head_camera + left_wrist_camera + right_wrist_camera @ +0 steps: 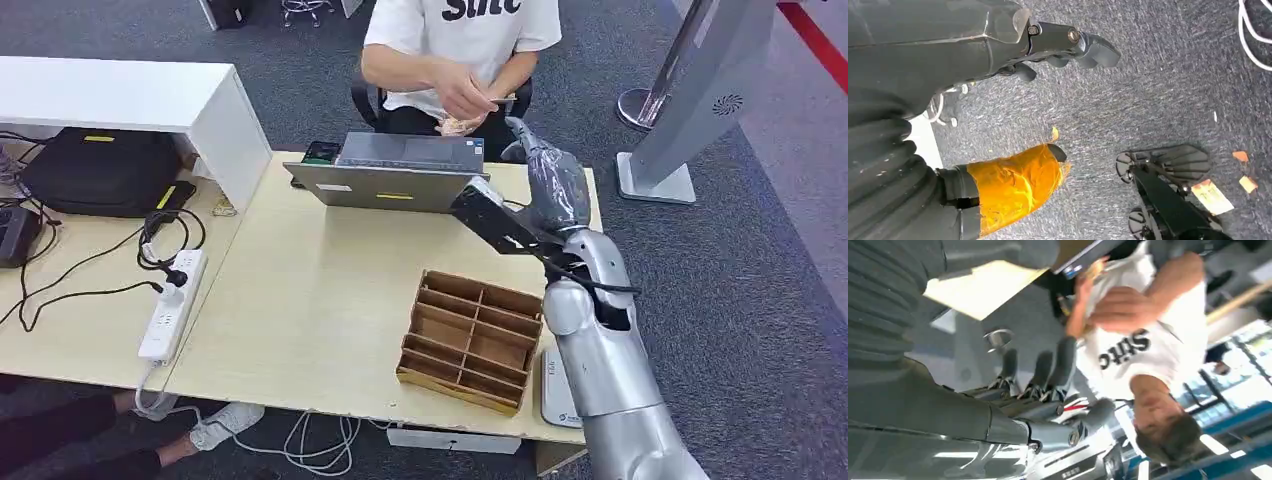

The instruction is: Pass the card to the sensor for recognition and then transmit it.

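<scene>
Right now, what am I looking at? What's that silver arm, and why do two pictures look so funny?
It's a robot shaped like a person. One picture is from its head, looking down at a table. Its right arm reaches toward a seated person. Its right hand is open and holds nothing. The person holds something small and flat, maybe the card; it's too small to be sure. On the table are a laptop, a wooden box and a power strip. The other pictures come from wrist cameras, so they look turned. The left hand hangs over carpet, holding nothing.
</scene>
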### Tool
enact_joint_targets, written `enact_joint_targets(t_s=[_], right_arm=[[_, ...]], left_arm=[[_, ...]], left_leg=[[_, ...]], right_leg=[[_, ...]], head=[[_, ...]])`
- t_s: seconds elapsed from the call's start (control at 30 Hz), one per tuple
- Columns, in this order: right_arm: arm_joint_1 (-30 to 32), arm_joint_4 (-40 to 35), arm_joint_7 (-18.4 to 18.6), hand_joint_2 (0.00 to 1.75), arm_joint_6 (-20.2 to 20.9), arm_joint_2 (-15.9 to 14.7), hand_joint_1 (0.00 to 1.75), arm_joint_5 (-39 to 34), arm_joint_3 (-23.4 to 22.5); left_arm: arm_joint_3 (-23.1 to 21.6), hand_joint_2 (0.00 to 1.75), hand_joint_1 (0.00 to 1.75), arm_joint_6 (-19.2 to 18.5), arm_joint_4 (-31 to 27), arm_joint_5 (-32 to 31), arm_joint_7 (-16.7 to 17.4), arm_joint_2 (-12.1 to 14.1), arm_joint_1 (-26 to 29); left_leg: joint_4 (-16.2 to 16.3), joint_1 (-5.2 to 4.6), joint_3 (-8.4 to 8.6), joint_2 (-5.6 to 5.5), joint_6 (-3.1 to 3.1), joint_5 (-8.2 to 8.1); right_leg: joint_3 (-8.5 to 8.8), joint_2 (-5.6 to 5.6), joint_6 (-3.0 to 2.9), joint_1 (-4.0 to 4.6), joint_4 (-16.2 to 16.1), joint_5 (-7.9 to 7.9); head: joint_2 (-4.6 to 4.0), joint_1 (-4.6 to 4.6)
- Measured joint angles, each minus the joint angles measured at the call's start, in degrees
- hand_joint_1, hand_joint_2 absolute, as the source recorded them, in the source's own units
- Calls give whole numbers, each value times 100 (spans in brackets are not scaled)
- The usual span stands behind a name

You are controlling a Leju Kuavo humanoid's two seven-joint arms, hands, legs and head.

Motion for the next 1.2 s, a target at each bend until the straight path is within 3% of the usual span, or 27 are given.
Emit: enact_joint_targets(t_s=[0.17, 0.3, 0.33, 0.43, 0.5, 0.6, 0.67, 0.73, 0.77, 0.8, 0.9, 1.0, 1.1, 1.2], right_arm=[[908, -1178, -448, 175, 293, -166, 0, -1210, 13], [1601, -1827, -802, 175, 593, -477, 0, -2495, -173], [1754, -1905, -872, 175, 825, -569, 0, -3077, -293], [2110, -1863, -1222, 175, 1386, -772, 0, -4521, -880], [2335, -1696, -1442, 175, 1623, -850, 0, -5129, -1478], [2671, -1102, -1795, 175, 2418, -1006, 0, -6328, -2511], [2812, -453, -2158, 175, 2845, -1108, 0, -6694, -3172], [2914, 87, -2198, 175, 3095, -1198, 0, -6955, -3697], [2915, 335, -2150, 0, 3181, -1248, 0, -7115, -3935], [2913, 788, -2113, 175, 3303, -1318, 0, -7320, -4191], [3051, 2254, -2157, 175, 3359, -1567, 0, -7540, -4982], [3285, 3398, -1791, 175, 2622, -1687, 0, -7207, -5464], [3412, 3997, -1089, 175, 1837, -1707, 0, -6706, -5543], [3448, 4567, 277, 175, 1142, -1692, 0, -5672, -5387]], left_arm=[[42, 175, 0, 68, 0, 151, 35, 2, 12], [114, 175, 0, 116, 0, 236, 44, 4, 47], [142, 175, 0, 118, 0, 256, 46, 4, 61], [188, 175, 0, 122, 0, 275, 50, 11, 68], [192, 175, 0, 129, 0, 275, 50, 15, 81], [208, 175, 0, 157, 0, 275, 59, 22, 96], [223, 175, 0, 177, 0, 273, 59, 24, 93], [243, 175, 0, 175, 0, 275, 61, 26, 97], [249, 175, 0, 162, 0, 286, 46, 26, 94], [265, 175, 0, 118, 0, 319, -24, 24, 85], [306, 175, 0, 114, 0, 369, -221, 9, 93], [334, 175, 0, 118, 0, 378, -326, 4, 96], [334, 175, 0, 118, 0, 323, -328, 7, 85], [330, 175, 0, 98, 0, 196, -295, 9, 66]], left_leg=[[0, 0, -1, 0, 2, -3], [0, -1, -1, -1, 4, -5], [0, -1, 1, 1, 4, -5], [1, -2, 2, -4, 5, -6], [1, -2, 0, -19, 9, -7], [1, -2, 3, -21, 15, -11], [2, -4, 2, -21, 18, -14], [1, -5, 3, -17, 19, -15], [1, -4, 6, -12, 21, -17], [1, -4, 10, -13, 23, -19], [1, -3, 9, -23, 34, -27], [0, -3, 4, -26, 31, -32], [-2, -3, 13, -5, 19, -42], [-3, -2, 18, -2, 20, -42]], right_leg=[[1, -1, 2, 0, -1, -2], [5, -2, 3, 0, -5, -2], [3, -1, 3, 0, -8, -2], [9, -9, 4, -1, -12, -3], [17, -27, 6, -1, -12, -4], [19, -29, 7, -1, -16, -4], [22, -30, 12, -2, -16, -7], [17, -24, 12, -3, -16, -8], [16, -17, 12, -3, -17, -8], [20, -18, 16, -3, -19, -11], [26, -34, 20, -2, -19, -22], [26, -36, 15, -1, -14, -32], [26, -11, 11, -1, -12, -35], [25, -7, 11, -1, -11, -36]], head=[[0, 2], [0, 2], [0, 0], [0, -2], [0, 0], [0, 0], [0, 0], [0, 0], [0, 0], [0, 0], [0, 2], [0, 0], [0, 0], [0, 0]])
